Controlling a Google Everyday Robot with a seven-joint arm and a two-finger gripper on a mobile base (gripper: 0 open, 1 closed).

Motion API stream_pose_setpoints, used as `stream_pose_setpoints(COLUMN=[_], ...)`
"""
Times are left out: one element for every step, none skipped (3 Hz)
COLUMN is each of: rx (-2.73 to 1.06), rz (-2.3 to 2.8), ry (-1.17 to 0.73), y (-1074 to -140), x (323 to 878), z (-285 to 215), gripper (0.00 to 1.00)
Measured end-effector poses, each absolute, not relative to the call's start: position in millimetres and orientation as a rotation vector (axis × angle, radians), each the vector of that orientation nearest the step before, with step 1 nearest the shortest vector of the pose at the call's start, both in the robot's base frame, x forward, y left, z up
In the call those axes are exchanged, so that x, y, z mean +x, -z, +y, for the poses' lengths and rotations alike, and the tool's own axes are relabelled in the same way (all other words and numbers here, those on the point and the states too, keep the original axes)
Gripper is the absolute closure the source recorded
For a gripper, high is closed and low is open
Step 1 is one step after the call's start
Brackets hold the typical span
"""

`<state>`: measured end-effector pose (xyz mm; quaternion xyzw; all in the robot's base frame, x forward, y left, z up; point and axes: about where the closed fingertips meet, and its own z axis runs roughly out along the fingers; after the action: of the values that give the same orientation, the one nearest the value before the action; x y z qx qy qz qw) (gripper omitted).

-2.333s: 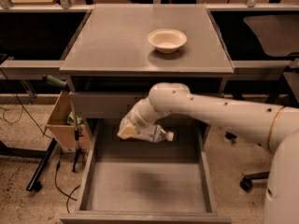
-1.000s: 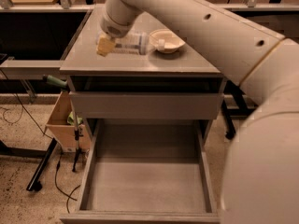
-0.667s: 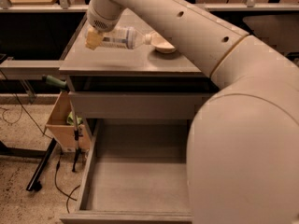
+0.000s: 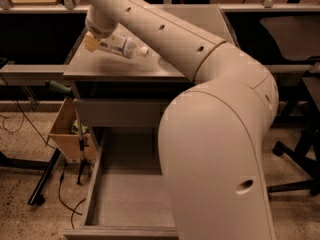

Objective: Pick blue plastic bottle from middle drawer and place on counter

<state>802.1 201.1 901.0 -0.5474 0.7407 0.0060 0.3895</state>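
The blue plastic bottle (image 4: 120, 47), clear with a pale label and white cap, lies tilted in my gripper (image 4: 94, 41) just above the left part of the counter (image 4: 115, 66). My gripper is shut on the bottle's base end, the cap pointing right. The middle drawer (image 4: 125, 204) stands pulled open below, its floor bare where it shows. My large white arm (image 4: 215, 134) crosses the view and hides the right half of the drawer and most of the counter's right side, including the bowl.
A shallower drawer front (image 4: 120, 111) sits shut under the counter. A cardboard box (image 4: 67, 131) and cables lie on the floor to the left. Grey side benches (image 4: 30, 74) flank the cabinet. An office chair base (image 4: 300, 159) stands at right.
The bottle went from the open drawer up over the counter, then leftward and lower toward its left part. The arm now fills much more of the view.
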Motion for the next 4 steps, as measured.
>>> stream_pose_setpoints(rx=[-1.281, -1.266, -1.354, -1.471], rz=[1.933, 1.937, 1.923, 1.927], ry=[-0.047, -0.086, -0.110, -0.119], y=[-891.9, -888.9, -883.0, -880.1], x=[818.8, 823.4, 825.3, 821.7], z=[194.9, 184.5, 180.4, 168.0], gripper=[0.81, 0.58, 0.35, 0.11])
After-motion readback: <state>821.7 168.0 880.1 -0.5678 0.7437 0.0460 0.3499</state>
